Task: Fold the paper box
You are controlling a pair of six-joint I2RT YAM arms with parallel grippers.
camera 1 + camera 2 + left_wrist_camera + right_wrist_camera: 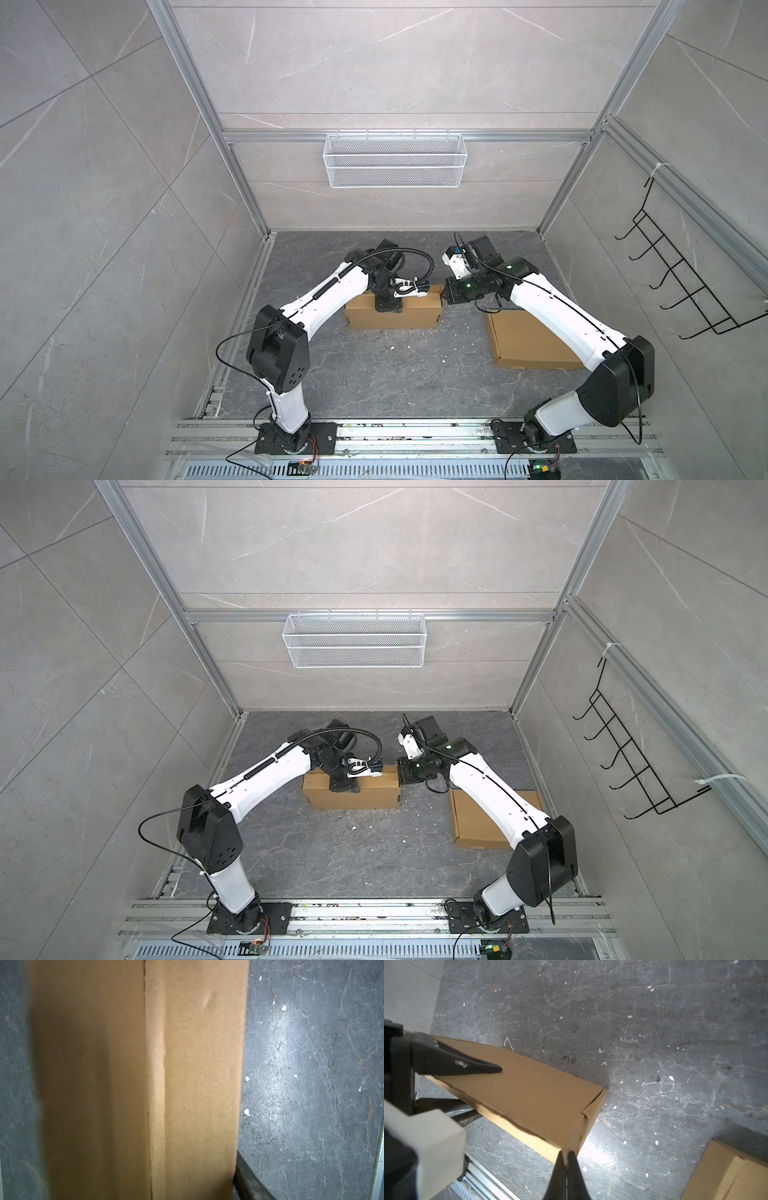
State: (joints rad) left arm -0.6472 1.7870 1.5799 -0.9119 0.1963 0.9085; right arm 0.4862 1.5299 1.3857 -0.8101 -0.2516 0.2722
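Note:
The paper box (415, 316) (374, 796) is a long brown cardboard box lying on the dark stone floor, in both top views. My left gripper (388, 305) comes down on its middle. One of its fingers (456, 1061) lies along the box's top face (533, 1093) and the other runs under its near edge, so the jaws clasp the box. In the left wrist view the box (187, 1084) fills much of the frame, with one finger (249, 1184) beside it. My right gripper (566, 1153) (446, 297) is shut, its tips pinching the box's right end corner.
A second, flat cardboard piece (528, 345) (726, 1174) lies under my right arm. A white wire basket (395, 160) hangs on the back wall and a black wire rack (681, 291) on the right wall. Aluminium rails (415, 432) run along the front. White crumbs dot the floor.

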